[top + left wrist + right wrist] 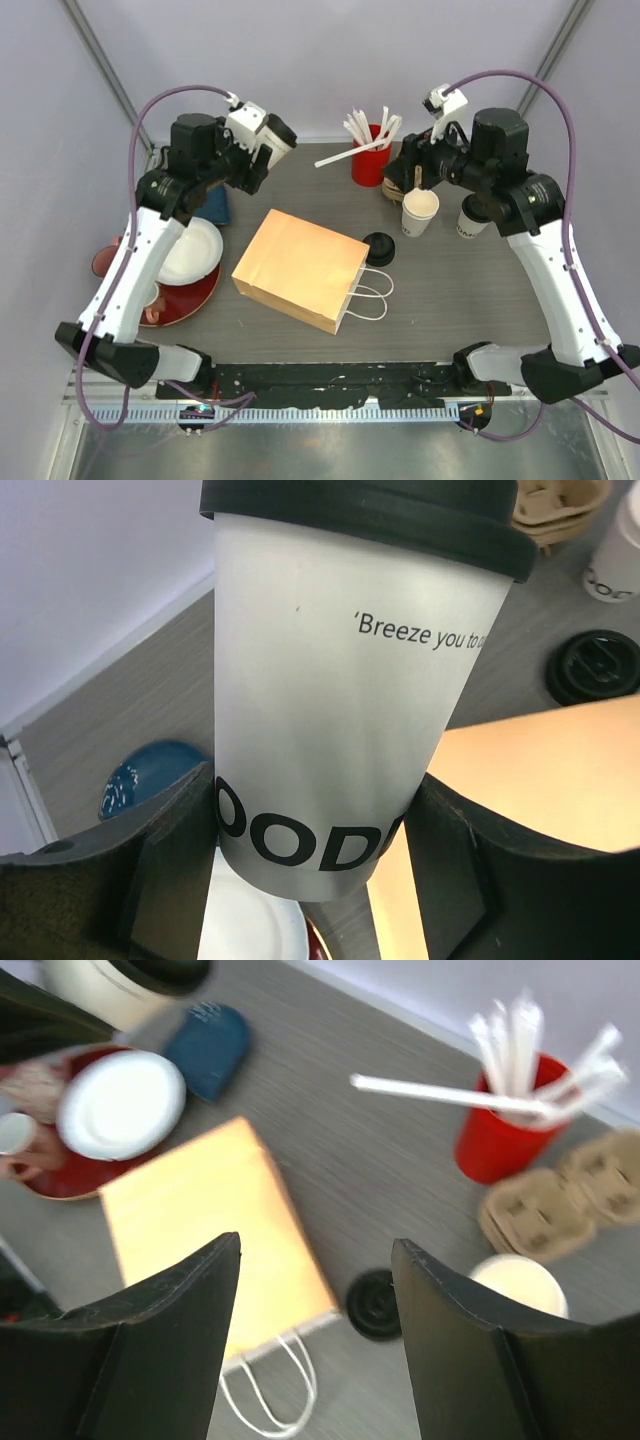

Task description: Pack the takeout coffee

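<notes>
A white takeout coffee cup with a black sip lid and black lettering is held off the table, above the back left, with my left gripper shut on its lower wall. From above, that cup shows in the left gripper. My right gripper is open and empty, hovering over the table; from above it hangs just behind a lidless white cup. Another white cup stands partly hidden under the right arm, its black lid showing. A brown paper bag lies flat mid-table.
Black lid lies by the bag's white handles. A red cup of straws and brown cup carriers stand at the back. At the left are a white plate on a red plate, pink mugs and a blue object.
</notes>
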You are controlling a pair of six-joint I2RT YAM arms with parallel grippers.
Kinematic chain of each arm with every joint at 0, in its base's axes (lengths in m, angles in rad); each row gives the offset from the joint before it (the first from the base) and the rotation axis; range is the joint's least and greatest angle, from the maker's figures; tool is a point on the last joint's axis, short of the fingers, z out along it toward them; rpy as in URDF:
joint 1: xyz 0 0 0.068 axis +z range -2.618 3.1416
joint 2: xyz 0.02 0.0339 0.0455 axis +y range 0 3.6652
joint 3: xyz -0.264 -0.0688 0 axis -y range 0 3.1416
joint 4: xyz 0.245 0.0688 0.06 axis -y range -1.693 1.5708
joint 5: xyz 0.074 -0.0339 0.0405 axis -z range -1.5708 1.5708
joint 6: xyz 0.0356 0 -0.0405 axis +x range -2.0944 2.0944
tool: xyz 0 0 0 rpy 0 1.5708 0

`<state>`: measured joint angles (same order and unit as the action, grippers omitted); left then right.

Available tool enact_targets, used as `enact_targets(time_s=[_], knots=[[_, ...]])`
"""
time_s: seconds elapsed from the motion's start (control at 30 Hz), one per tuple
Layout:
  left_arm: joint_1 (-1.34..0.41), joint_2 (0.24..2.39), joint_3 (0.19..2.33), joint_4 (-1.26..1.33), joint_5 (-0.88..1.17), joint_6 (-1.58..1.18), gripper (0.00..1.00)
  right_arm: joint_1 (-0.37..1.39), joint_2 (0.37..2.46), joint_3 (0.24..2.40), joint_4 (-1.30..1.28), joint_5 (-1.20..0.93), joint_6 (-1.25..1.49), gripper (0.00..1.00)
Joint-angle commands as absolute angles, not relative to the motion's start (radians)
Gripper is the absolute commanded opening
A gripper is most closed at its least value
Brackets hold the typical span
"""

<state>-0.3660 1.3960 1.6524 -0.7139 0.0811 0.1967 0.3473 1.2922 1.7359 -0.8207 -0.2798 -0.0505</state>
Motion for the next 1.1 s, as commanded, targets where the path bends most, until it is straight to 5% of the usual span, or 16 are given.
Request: enact_targets(time_s=[0.0, 0.27, 0.4, 0.6, 1.07], knots=[[-0.37, 1.268, 1.612, -0.798, 0.288, 0.351, 0.53, 0.409, 1.172, 1.645, -0.485, -0.514, 0.093, 0.67], [-0.393, 0.964, 1.383, -0.786, 0.425, 0.526, 0.49, 0.576, 1.146, 1.58, -0.126, -0.534, 0.466, 0.55], [-0.414, 0.865, 1.286, -0.7, 0.29, 0.615, 0.44, 0.783, 1.155, 1.578, -0.176, -0.223, 0.436, 0.56], [-0.414, 0.801, 1.215, -0.649, 0.245, 0.713, 0.44, 0.942, 1.308, 1.664, -0.236, -0.196, 0.425, 0.6], [-0.416, 0.776, 1.186, -0.615, 0.276, 0.698, 0.44, 0.991, 1.473, 1.822, -0.416, -0.028, 0.37, 0.52]])
